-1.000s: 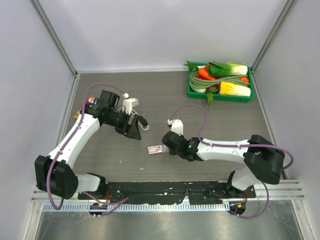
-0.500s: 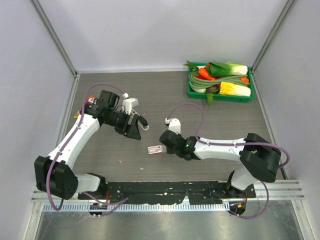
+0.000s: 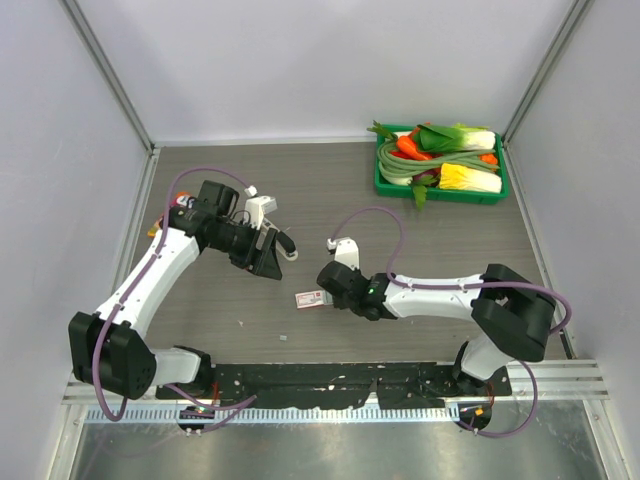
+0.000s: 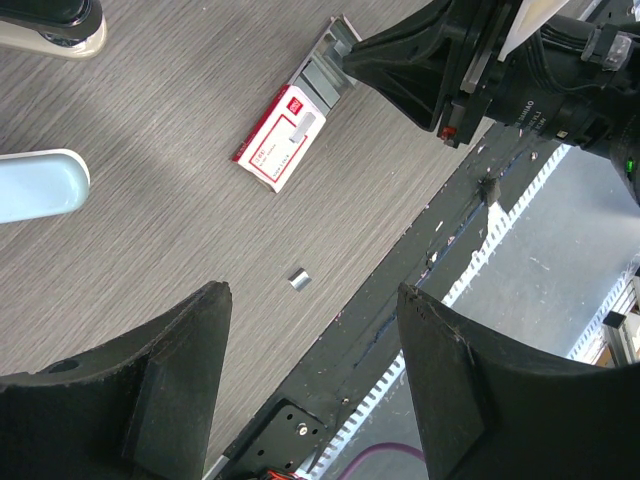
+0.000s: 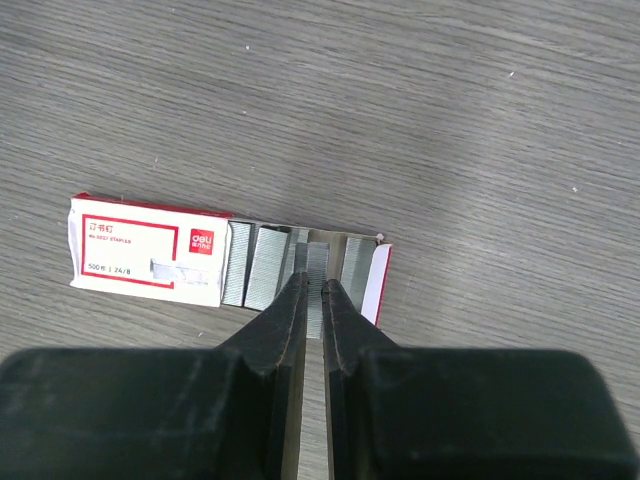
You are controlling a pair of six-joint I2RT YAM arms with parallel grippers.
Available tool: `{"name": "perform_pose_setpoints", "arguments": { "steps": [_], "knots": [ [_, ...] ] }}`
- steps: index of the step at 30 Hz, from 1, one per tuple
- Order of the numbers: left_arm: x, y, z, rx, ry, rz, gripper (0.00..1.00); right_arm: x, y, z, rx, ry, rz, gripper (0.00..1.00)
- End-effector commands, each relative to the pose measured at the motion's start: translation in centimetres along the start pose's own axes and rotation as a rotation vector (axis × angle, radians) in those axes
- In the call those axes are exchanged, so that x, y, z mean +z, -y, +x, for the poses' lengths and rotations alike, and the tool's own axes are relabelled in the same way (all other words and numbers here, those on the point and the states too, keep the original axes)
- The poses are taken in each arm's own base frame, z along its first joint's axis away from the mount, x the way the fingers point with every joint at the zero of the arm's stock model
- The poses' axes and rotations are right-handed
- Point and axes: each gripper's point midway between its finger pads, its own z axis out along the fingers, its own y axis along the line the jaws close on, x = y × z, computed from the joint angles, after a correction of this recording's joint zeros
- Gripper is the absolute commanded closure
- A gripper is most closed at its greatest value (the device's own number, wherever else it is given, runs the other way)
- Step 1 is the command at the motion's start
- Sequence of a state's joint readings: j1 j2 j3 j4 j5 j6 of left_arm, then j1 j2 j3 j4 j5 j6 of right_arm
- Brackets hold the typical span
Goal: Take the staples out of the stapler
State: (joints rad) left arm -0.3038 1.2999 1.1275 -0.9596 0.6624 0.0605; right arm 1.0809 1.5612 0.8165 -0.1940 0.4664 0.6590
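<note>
Right claw [image 5: 313,285] clenched on ribbed grey staples [image 5: 316,262] in cardboard box [image 5: 150,250]; left claw [image 4: 312,295] released; rounded pale-blue stapler [image 4: 40,185] cut off at frame edge.

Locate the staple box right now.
Top view: the staple box lies near the front edge of the table, centre, its open end under the right gripper, which pinches staples.

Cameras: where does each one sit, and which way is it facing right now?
Top external: above and behind the arms, looking down on the table; both show whole.
Left wrist: on the left arm, looking down at the table and its near edge; the open left gripper frames the bottom.
Right wrist: straight down on the staple box; the right gripper pinches a staple strip.
Shared: all three see that box.
</note>
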Motion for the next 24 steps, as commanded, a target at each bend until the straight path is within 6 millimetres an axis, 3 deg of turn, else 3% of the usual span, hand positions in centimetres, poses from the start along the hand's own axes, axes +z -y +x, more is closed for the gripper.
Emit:
{"name": "perform_pose_setpoints", "arguments": {
  "steps": [1,24],
  "knots": [
    [-0.73,0.70,-0.55,0.037,0.034,0.002,0.29,-0.06,-1.11,-2.07,0.008,0.060,-0.013,0.89],
    [-0.73,0.68,-0.53,0.037,0.036,0.000,0.29,0.06,-0.79,-1.82,0.004,0.056,0.005,0.89]
  ]
}}
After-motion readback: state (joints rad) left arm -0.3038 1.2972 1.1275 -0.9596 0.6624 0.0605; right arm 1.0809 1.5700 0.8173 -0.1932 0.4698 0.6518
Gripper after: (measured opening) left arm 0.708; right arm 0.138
